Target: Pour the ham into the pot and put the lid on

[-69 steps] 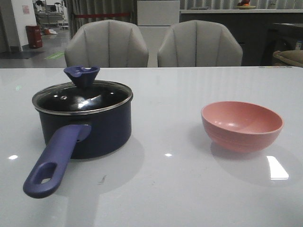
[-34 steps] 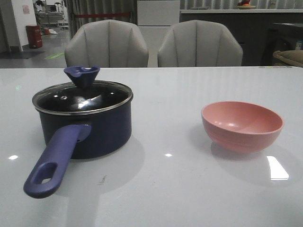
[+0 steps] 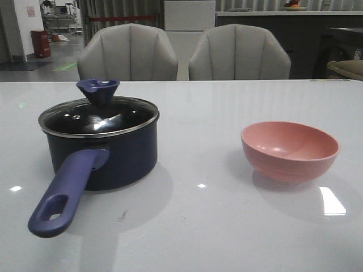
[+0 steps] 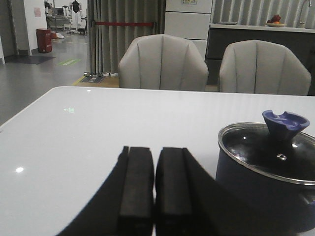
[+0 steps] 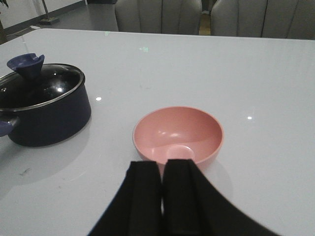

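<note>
Pressing together with nothing between them, black fingers of the left gripper [image 4: 154, 196], hovering above the white table [image 3: 227, 226] just beside the saucepan. Closing flat against each other the same way, fingers of the right gripper [image 5: 162, 196], hanging empty just short of the pink bowl's [image 5: 178, 135] near rim.

Sitting on the robot's left half of the table in the front view, dark navy saucepan [image 3: 113, 156], pointing its long blue-purple handle [image 3: 68, 190] toward the robot, loop hole at the handle's end. Resting level on the saucepan's rim, round glass lid [image 3: 99, 118] with a steel edge, carrying a dark blue funnel-shaped knob [image 3: 98, 90] upright at its centre. Covering the pot fully; hiding whatever lies inside behind glare and dark glass, so ham not discernible.

Standing upright well apart from the saucepan, on the right half of the table, pink bowl, showing only its smooth inner surface with no food pieces in it.

Lining up beyond the far table edge, two grey padded chairs [image 3: 127, 54].
</note>
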Robot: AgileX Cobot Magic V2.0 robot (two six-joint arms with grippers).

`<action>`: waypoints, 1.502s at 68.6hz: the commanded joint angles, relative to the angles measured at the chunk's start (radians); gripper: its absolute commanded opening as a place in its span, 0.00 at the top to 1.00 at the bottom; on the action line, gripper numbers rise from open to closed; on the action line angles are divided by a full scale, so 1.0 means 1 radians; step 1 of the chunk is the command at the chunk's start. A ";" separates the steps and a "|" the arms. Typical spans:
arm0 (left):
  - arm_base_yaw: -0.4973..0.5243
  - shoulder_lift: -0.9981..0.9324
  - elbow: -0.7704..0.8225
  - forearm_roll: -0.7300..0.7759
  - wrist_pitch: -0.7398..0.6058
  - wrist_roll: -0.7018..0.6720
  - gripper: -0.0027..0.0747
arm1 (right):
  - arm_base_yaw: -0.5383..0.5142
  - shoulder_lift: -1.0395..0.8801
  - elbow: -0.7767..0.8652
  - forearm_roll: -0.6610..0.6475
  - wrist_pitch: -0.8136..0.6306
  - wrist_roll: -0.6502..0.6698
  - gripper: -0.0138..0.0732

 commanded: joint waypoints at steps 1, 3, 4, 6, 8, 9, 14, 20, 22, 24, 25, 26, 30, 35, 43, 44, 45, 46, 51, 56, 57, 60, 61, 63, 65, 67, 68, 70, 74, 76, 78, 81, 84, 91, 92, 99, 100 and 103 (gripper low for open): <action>-0.008 -0.021 0.022 -0.001 -0.083 -0.009 0.82 | 0.000 0.005 -0.027 0.007 -0.080 -0.010 0.65; -0.008 -0.021 0.022 -0.001 -0.083 -0.009 0.82 | 0.000 0.005 -0.027 0.007 -0.080 -0.010 0.65; -0.008 -0.021 0.022 -0.001 -0.083 -0.009 0.82 | 0.000 0.005 -0.027 0.007 -0.080 -0.010 0.65; -0.008 -0.021 0.022 -0.001 -0.083 -0.009 0.82 | 0.000 0.005 -0.027 0.007 -0.080 -0.010 0.65; -0.008 -0.021 0.022 -0.001 -0.083 -0.009 0.82 | 0.000 0.005 -0.027 0.007 -0.080 -0.010 0.65; -0.008 -0.021 0.022 -0.001 -0.083 -0.009 0.82 | 0.000 0.005 -0.027 0.007 -0.080 -0.010 0.65; -0.008 -0.021 0.022 -0.001 -0.083 -0.009 0.82 | 0.000 0.005 -0.027 0.002 -0.080 -0.012 0.65; -0.008 -0.021 0.022 -0.001 -0.083 -0.009 0.82 | -0.014 0.000 -0.016 -0.073 -0.108 -0.014 0.65; -0.008 -0.021 0.022 -0.001 -0.083 -0.009 0.82 | -0.025 -0.003 -0.013 -0.094 -0.118 -0.009 0.65; -0.008 -0.021 0.022 -0.001 -0.083 -0.009 0.82 | -0.041 -0.007 -0.008 -0.112 -0.128 -0.004 0.65; -0.008 -0.021 0.022 -0.001 -0.083 -0.009 0.82 | -0.054 -0.011 -0.003 -0.116 -0.138 0.000 0.65; -0.008 -0.021 0.022 -0.001 -0.083 -0.009 0.82 | -0.063 -0.012 -0.001 -0.119 -0.141 0.000 0.65; -0.008 -0.021 0.022 -0.001 -0.083 -0.009 0.82 | -0.099 -0.025 0.018 -0.124 -0.170 0.003 0.65; -0.008 -0.021 0.022 -0.001 -0.083 -0.009 0.82 | -0.165 -0.060 0.052 -0.152 -0.200 0.020 0.65; -0.008 -0.021 0.022 -0.001 -0.083 -0.009 0.82 | -0.207 -0.128 0.102 -0.219 -0.226 0.084 0.65; -0.008 -0.021 0.022 -0.001 -0.083 -0.009 0.82 | -0.207 -0.132 0.108 -0.231 -0.228 0.091 0.65; -0.008 -0.021 0.022 -0.001 -0.083 -0.009 0.82 | -0.209 -0.145 0.118 -0.238 -0.230 0.091 0.65; -0.008 -0.021 0.022 -0.001 -0.083 -0.009 0.82 | -0.209 -0.149 0.121 -0.238 -0.230 0.091 0.65; -0.008 -0.021 0.022 -0.001 -0.083 -0.009 0.82 | -0.209 -0.195 0.153 -0.241 -0.230 0.091 0.65; -0.008 -0.021 0.022 -0.001 -0.083 -0.009 0.82 | -0.209 -0.239 0.188 -0.241 -0.238 0.091 0.65; -0.008 -0.021 0.022 -0.001 -0.083 -0.009 0.82 | -0.209 -0.246 0.196 -0.241 -0.239 0.091 0.65; -0.008 -0.021 0.022 -0.001 -0.083 -0.009 0.82 | -0.209 -0.263 0.198 -0.241 -0.196 0.091 0.65; -0.008 -0.021 0.022 -0.001 -0.083 -0.009 0.82 | -0.209 -0.262 0.199 -0.241 -0.193 0.091 0.65; -0.008 -0.021 0.022 -0.001 -0.083 -0.009 0.82 | -0.209 -0.260 0.199 -0.241 -0.188 0.091 0.65; -0.008 -0.021 0.022 -0.001 -0.083 -0.009 0.82 | -0.209 -0.261 0.199 -0.241 -0.177 0.091 0.65; -0.008 -0.019 0.022 -0.001 -0.083 -0.009 0.82 | -0.209 -0.261 0.199 -0.241 -0.171 0.091 0.65; -0.008 -0.019 0.022 -0.001 -0.083 -0.009 0.82 | -0.209 -0.261 0.199 -0.241 -0.167 0.091 0.65; -0.008 -0.019 0.022 -0.001 -0.083 -0.009 0.82 | -0.209 -0.261 0.199 -0.241 -0.163 0.091 0.65; -0.008 -0.019 0.022 -0.001 -0.083 -0.009 0.82 | -0.209 -0.261 0.199 -0.241 -0.161 0.091 0.65; -0.008 -0.019 0.022 -0.001 -0.083 -0.009 0.82 | -0.209 -0.261 0.199 -0.241 -0.162 0.091 0.65; -0.008 -0.019 0.022 -0.001 -0.083 -0.009 0.82 | -0.209 -0.261 0.199 -0.241 -0.162 0.091 0.65; -0.008 -0.019 0.022 -0.001 -0.083 -0.009 0.82 | -0.209 -0.261 0.199 -0.241 -0.162 0.091 0.65; -0.008 -0.019 0.022 -0.001 -0.083 -0.009 0.82 | -0.209 -0.261 0.199 -0.241 -0.162 0.091 0.65; -0.008 -0.019 0.022 -0.001 -0.083 -0.009 0.82 | -0.209 -0.261 0.199 -0.241 -0.162 0.091 0.65; -0.008 -0.019 0.022 -0.001 -0.083 -0.009 0.82 | -0.209 -0.261 0.199 -0.241 -0.162 0.091 0.65; -0.008 -0.019 0.022 -0.001 -0.083 -0.009 0.82 | -0.209 -0.261 0.199 -0.241 -0.162 0.091 0.65; -0.008 -0.019 0.022 -0.001 -0.083 -0.009 0.82 | -0.209 -0.261 0.199 -0.241 -0.162 0.091 0.65; -0.008 -0.019 0.022 -0.001 -0.083 -0.009 0.82 | -0.209 -0.261 0.199 -0.241 -0.162 0.091 0.65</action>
